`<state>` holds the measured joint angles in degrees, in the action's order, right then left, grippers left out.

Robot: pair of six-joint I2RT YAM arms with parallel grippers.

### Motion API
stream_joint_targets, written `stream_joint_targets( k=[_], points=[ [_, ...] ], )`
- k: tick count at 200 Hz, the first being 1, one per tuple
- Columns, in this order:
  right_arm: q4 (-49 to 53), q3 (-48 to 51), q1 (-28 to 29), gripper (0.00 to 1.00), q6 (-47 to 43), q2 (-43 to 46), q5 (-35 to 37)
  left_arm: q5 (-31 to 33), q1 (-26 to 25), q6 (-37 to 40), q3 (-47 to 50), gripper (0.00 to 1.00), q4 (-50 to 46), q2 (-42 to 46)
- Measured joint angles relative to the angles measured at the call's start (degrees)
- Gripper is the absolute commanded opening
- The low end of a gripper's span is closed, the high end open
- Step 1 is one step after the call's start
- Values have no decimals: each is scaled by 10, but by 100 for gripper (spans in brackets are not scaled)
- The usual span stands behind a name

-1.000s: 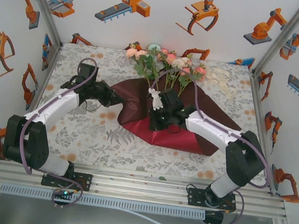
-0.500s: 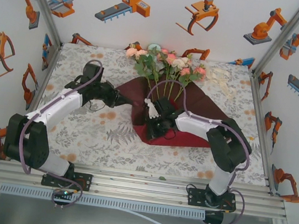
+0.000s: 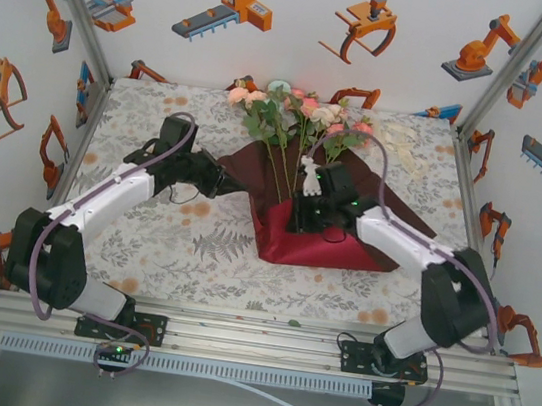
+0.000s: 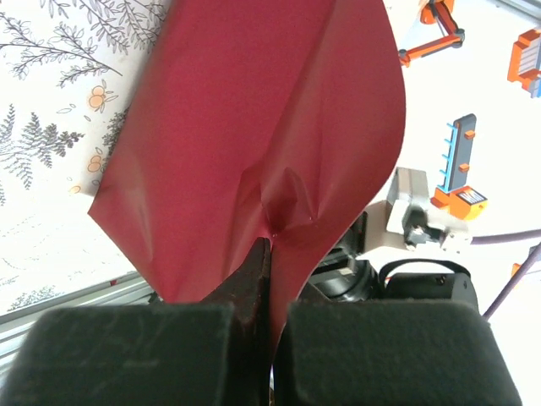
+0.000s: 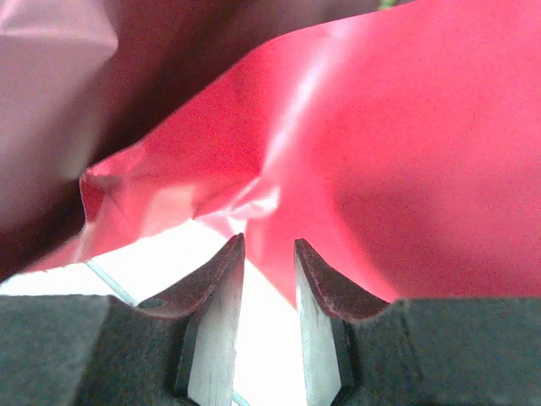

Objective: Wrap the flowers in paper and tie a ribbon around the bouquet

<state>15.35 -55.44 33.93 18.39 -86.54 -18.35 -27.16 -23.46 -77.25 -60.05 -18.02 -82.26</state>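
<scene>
Seen from above, with the arm bases at 6 o'clock, the table (image 3: 145, 236) has free patterned cloth from 7 to 9 o'clock and a free strip along the near edge. The printed walls stand close at 3, 9 and 12 o'clock.

The paper (image 3: 316, 245) lies in the middle. Its near part is folded up and shows a brighter red face toward 6 o'clock. One dark wing goes out toward 9 o'clock and another toward 4 o'clock, under the right arm. I judge the wrapping to be about half made: the sheet is around the stems but not closed into a cone.

The flowers (image 3: 283, 114) lie on the paper with the blooms at 12 o'clock, past its far edge, and the stems run down into the fold.

The left gripper (image 3: 219, 178) is just left of the centre, at the paper's 9 o'clock wing. In its wrist view, the left claw (image 4: 264, 254) is closed tight on the sheet, which is creased and hangs free above it.

The right gripper (image 3: 307, 216) sits on the fold at the centre. From its wrist view (image 5: 266, 245) the fingers stand a little apart, with light between them and no paper inside; the crumpled edge is just beyond the tips.

The ribbon (image 3: 401, 141), as I take it, lies at 1 o'clock, well apart from the paper, so tying is not yet begun.
</scene>
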Motion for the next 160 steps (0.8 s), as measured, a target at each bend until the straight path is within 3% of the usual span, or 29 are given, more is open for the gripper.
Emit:
stream_joint_targets(
  k=[21,77,117,128,141,160],
  points=[
    [6,27,-15,27,-7,24,24,-10,-9,1,-21,0,9,-17],
    [-4,35,-21,26,-12,-61,35,-23,-62,-21,-76,0,83,-87],
    [-15,39,-63,34,-3,-33,7,-11,-80,-33,-89,0,117,-132],
    [-16,47,-81,41,-1,-2,-13,-9,-82,-37,-94,0,128,-146],
    [-16,61,-104,60,10,43,-50,-7,-85,-42,-105,0,140,-166],
    [-21,87,-139,70,57,115,-119,-6,-91,-46,-131,0,150,-197]
  ],
)
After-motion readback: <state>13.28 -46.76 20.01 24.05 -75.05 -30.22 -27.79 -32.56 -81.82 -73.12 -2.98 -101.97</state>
